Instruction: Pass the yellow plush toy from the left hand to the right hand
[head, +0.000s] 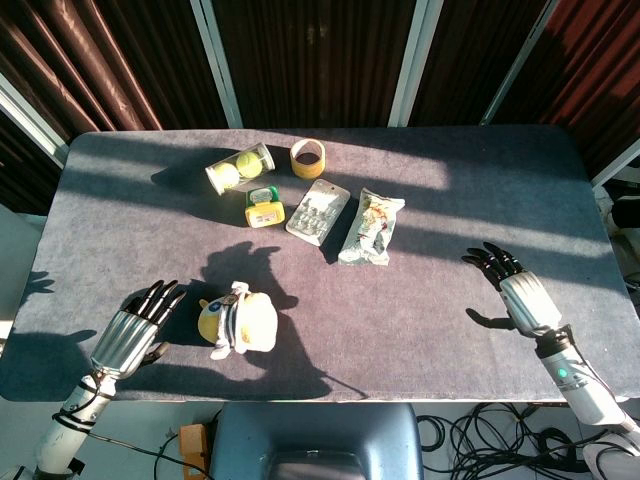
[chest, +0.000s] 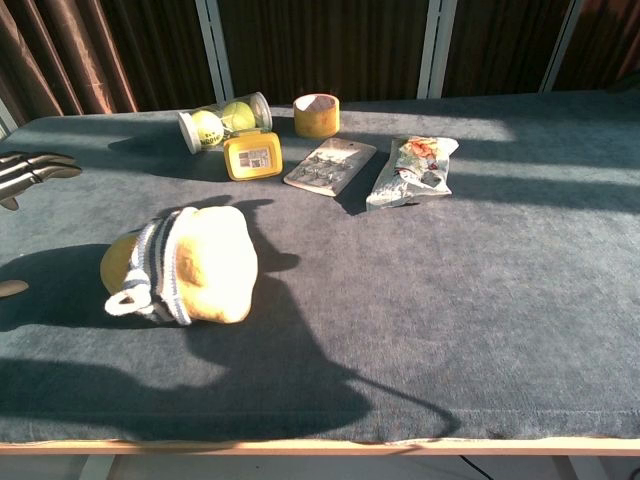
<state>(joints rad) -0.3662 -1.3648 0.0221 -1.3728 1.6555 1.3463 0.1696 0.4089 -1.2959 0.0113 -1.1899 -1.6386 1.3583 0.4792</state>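
The yellow plush toy (head: 238, 320) (chest: 185, 267), with a striped blue-and-white scarf, lies on its side on the grey table (head: 430, 320) near the front left. My left hand (head: 135, 332) hovers just left of it, fingers spread, holding nothing; only its fingertips (chest: 30, 168) show at the chest view's left edge. My right hand (head: 515, 285) is far off at the table's right side, fingers apart and empty. It does not show in the chest view.
At the back middle lie a clear tube of tennis balls (head: 240, 167), a tape roll (head: 308, 158), a small yellow box (head: 264, 208), a blister pack (head: 318, 211) and a snack packet (head: 370, 228). Cables (head: 480, 440) lie on the floor.
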